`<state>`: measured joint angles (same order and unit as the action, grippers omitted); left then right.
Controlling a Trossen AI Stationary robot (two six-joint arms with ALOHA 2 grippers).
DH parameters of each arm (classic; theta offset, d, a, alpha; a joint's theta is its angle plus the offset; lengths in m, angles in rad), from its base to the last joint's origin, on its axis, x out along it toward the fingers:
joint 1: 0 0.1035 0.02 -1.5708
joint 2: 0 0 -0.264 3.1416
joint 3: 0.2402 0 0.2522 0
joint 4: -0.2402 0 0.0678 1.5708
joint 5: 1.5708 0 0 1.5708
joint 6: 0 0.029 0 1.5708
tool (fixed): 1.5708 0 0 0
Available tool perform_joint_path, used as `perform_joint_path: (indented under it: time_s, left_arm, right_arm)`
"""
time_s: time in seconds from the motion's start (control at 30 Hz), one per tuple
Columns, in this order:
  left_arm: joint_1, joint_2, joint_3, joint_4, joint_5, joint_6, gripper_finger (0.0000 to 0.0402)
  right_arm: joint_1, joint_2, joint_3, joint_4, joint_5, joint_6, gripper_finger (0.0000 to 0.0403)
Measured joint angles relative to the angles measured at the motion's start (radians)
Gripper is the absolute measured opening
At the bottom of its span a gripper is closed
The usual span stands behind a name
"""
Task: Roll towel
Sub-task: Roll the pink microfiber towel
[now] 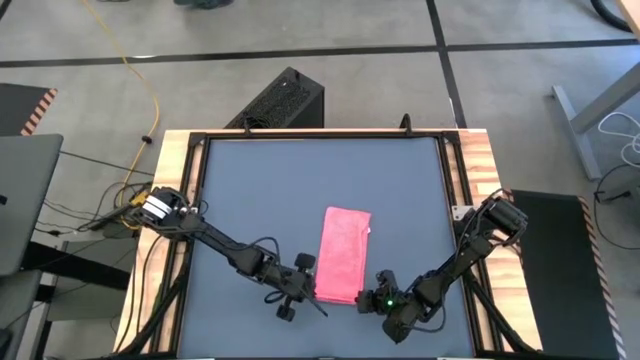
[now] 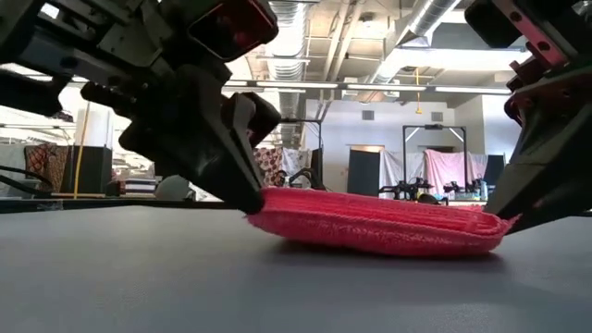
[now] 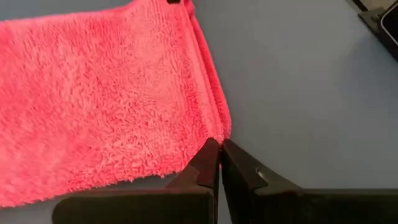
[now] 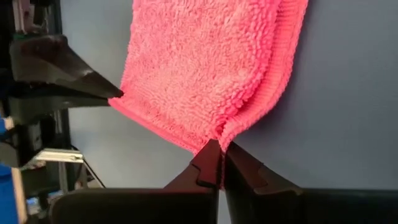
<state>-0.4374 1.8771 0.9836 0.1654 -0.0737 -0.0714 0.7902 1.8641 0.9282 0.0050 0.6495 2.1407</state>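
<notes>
Both grippers' fingers are clamped on the towel's (image 1: 344, 255) near corners — left gripper (image 3: 217, 148), right gripper (image 4: 220, 144). Your pinches look thin; uneven rolling could pull one corner free onto the counter (image 1: 300, 180).

Even, bright daylight fills the overhead view, and the grey table (image 1: 320, 190) shows no hard shadows or glare. At table height the ceiling lights (image 2: 398, 55) behind the towel (image 2: 379, 222) glow pale and washed out, so both arms near the lens turn into dark, soft-edged shapes (the tabletop in front of the towel is blurred too). In the wrist views the towel's pile (image 3: 93, 93) is crisp, with a thin shadow under its edge.
</notes>
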Motion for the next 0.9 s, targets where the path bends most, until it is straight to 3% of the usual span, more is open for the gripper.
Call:
perform_joint_path:
  time_s: [0.13, 0.33, 0.47, 0.63, 0.73, 0.9]
  left_arm:
    - [-0.001, 0.000, 0.000, -0.005, 0.008, -0.023, 0.0000]
    - [-0.001, 0.000, 0.000, -0.032, 0.013, -0.043, 0.0000]
    - [-0.001, 0.000, 0.000, -0.040, 0.019, -0.054, 0.0000]
    - [-0.001, 0.000, 0.000, -0.042, 0.025, -0.057, 0.0000]
    - [-0.001, 0.000, 0.000, -0.042, 0.025, -0.060, 0.0000]
    - [0.000, 0.000, 0.000, -0.042, 0.025, -0.062, 0.0000]
  right_arm:
    - [-0.001, 0.000, 0.000, -0.018, 0.000, -0.032, 0.0087]
    - [-0.008, 0.000, 0.000, -0.050, 0.002, -0.036, 0.0189]
    - [-0.001, -0.015, 0.006, -0.078, 0.071, -0.131, 0.0233]
    - [0.018, -0.106, 0.062, -0.201, 0.142, -0.508, 0.0229]
    - [0.029, -0.149, 0.110, -0.265, 0.137, -0.868, 0.0211]
    - [-0.001, -0.143, 0.191, -0.396, 0.004, -1.314, 0.0170]
